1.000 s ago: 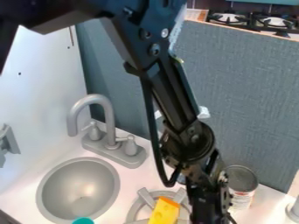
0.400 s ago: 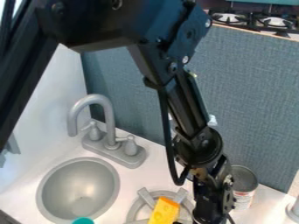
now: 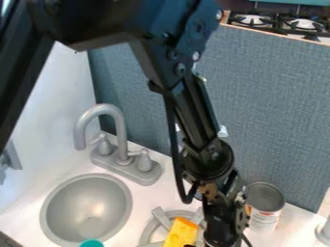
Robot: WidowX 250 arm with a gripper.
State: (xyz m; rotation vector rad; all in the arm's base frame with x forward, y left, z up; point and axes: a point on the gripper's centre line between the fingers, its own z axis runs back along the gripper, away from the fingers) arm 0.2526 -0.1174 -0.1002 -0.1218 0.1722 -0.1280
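A black robot arm [image 3: 193, 108] comes in from the upper left of the camera view and slants down over a white toy kitchen bench [image 3: 145, 200], its gripper [image 3: 220, 234] at the bottom edge, close beside a yellow wedge of cheese [image 3: 180, 233]. How far open the gripper is cannot be told from this angle, nor can it be made out whether it has hold of anything or touches the cheese. The cheese, marked with holes, lies over the grey burner [image 3: 149, 233], its lower end cut off by the edge of the view; two of the burner's flat prongs show at its upper end, one on each side. Just beyond the gripper, on the right, a can [image 3: 265, 207] with a grey top and a white and orange label stands upright on the bench, near the blue-grey panel [image 3: 277, 116] at the back. To the left of the burner sits a round grey sink [image 3: 87, 207], with a curved grey faucet [image 3: 120, 132] and its two handles behind it. A teal object [image 3: 91, 243], only partly in view, shows at the sink's lower rim. A grey object [image 3: 324, 232] stands at the far right edge, and another grey piece [image 3: 11, 157] is at the white side wall [image 3: 55, 96]. Past the panel, at upper right, are the black grates of a stove [image 3: 301, 24].
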